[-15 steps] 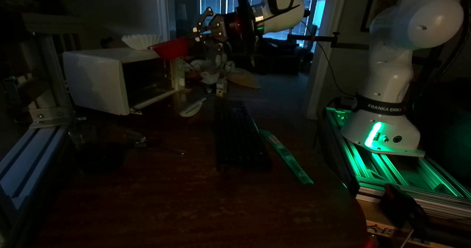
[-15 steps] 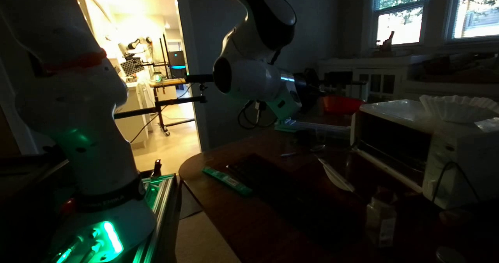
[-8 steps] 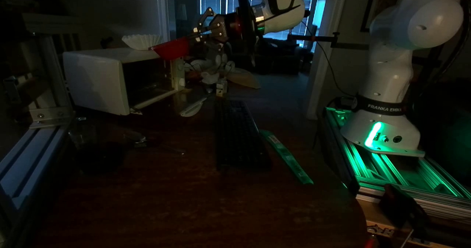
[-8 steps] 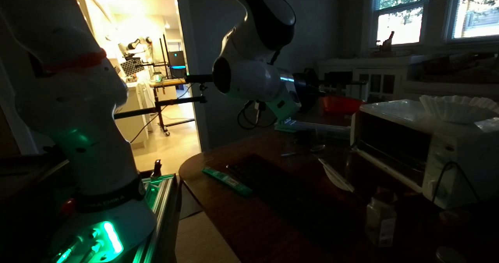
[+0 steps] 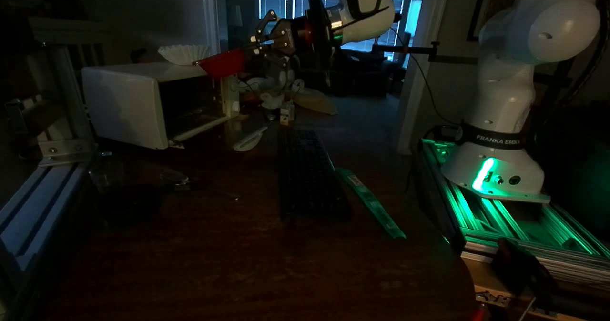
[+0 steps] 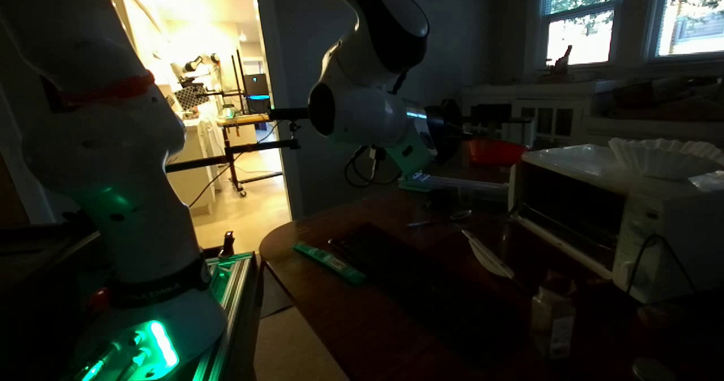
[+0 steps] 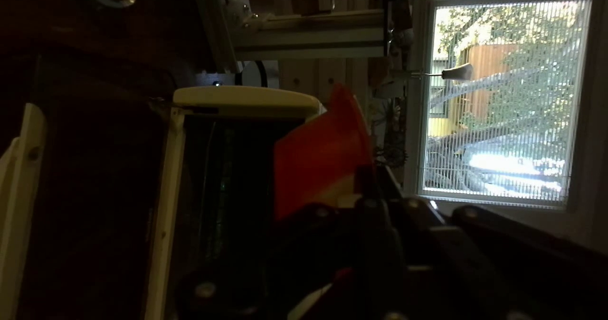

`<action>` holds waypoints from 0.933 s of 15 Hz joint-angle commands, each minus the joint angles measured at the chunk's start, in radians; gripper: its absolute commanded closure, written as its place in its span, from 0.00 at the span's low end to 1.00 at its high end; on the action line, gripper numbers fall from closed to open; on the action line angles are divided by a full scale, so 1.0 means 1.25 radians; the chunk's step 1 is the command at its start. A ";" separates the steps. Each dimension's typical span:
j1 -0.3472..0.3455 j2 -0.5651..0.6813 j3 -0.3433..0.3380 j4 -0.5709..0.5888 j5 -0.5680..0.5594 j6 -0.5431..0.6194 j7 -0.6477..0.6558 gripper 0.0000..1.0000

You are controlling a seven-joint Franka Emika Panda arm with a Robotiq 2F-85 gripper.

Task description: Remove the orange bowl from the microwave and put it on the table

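The orange bowl (image 5: 221, 63) hangs in the air in front of the upper part of the microwave (image 5: 121, 103), outside its cavity. It looks red in this dim light and also shows in an exterior view (image 6: 496, 151) and in the wrist view (image 7: 316, 161). My gripper (image 5: 249, 46) is shut on the bowl's rim. In the wrist view its dark fingertips (image 7: 376, 183) sit on either side of the rim. The microwave (image 6: 659, 234) stands with its front open and its cavity dark. The brown table (image 5: 248, 268) lies below the bowl.
A white fluted bowl (image 5: 183, 54) stands on top of the microwave. On the table lie a black keyboard (image 5: 312, 183), a green strip (image 5: 371, 203) and a pale flat dish (image 5: 250, 139). A jar (image 6: 552, 319) and a spoon (image 6: 461, 215) are there too.
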 commanded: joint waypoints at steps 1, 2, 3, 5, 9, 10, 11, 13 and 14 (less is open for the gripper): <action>-0.023 -0.005 0.020 -0.004 -0.004 -0.005 0.012 0.99; -0.023 -0.009 0.024 -0.008 -0.004 -0.013 0.017 0.99; -0.019 -0.012 0.030 -0.013 -0.004 -0.019 0.021 0.99; -0.012 -0.016 0.044 -0.019 -0.004 -0.029 0.026 0.99; 0.006 -0.020 0.076 -0.045 -0.012 -0.075 0.048 0.99; 0.010 -0.022 0.079 -0.054 -0.025 -0.092 0.064 0.99; 0.014 -0.025 0.082 -0.066 -0.050 -0.113 0.080 0.99; 0.019 -0.023 0.084 -0.083 -0.107 -0.153 0.107 0.99; 0.019 -0.022 0.084 -0.092 -0.136 -0.179 0.112 0.99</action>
